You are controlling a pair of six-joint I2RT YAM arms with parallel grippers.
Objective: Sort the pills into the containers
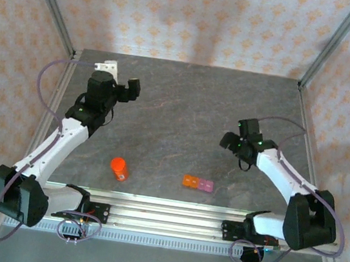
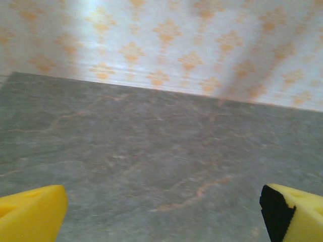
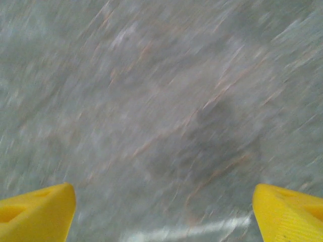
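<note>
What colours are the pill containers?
The containers are orange at one end, pink at the other; best in top external view.

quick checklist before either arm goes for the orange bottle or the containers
1. left hand open and empty: ok
2. right hand open and empty: ok
3. containers lying flat, apart from both hands: ok
4. orange bottle upright, apart from the containers: ok
5. container lids open: cannot tell, too small
6. right wrist view sharp enough to guide a grasp: not ok, blurred
</note>
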